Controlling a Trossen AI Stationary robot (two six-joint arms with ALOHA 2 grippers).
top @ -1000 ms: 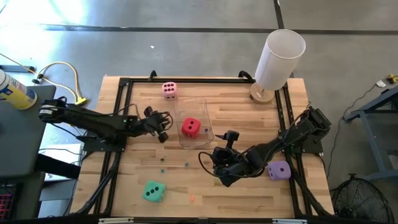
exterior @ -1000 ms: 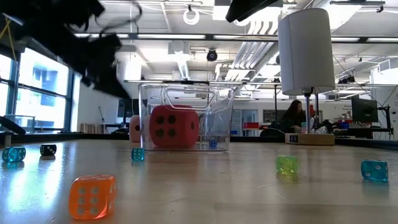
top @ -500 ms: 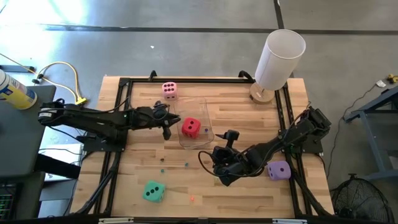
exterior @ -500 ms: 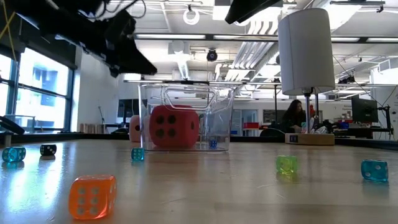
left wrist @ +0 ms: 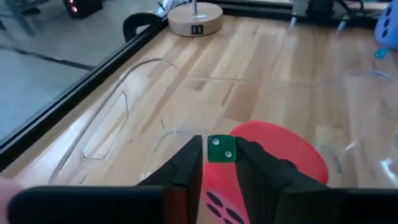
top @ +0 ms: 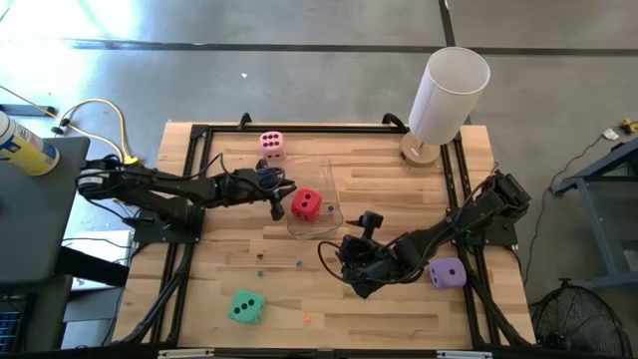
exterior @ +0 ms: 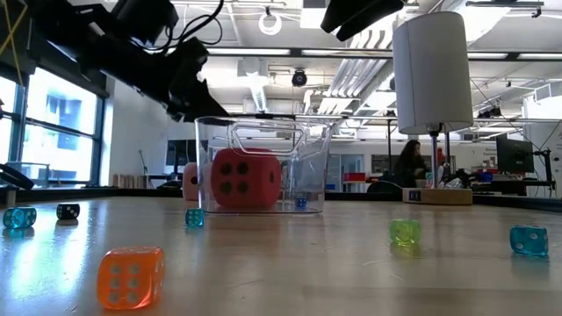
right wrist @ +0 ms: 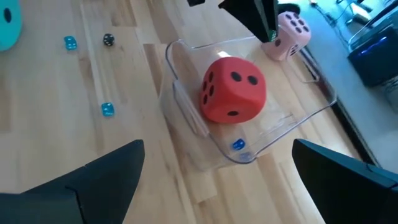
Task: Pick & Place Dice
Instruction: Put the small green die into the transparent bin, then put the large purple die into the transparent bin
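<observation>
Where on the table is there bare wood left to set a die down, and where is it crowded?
Free: the near right corner in front of the purple die, and the strip between the pink die and the lamp base. Crowded: around the clear container with the red die, where the left gripper hovers pinching a small green die and the right gripper waits.

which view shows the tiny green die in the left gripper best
The left wrist view: the tiny green die sits pinched between the left gripper fingers, above the big red foam die. The high, low and right wrist views don't resolve it.
</observation>
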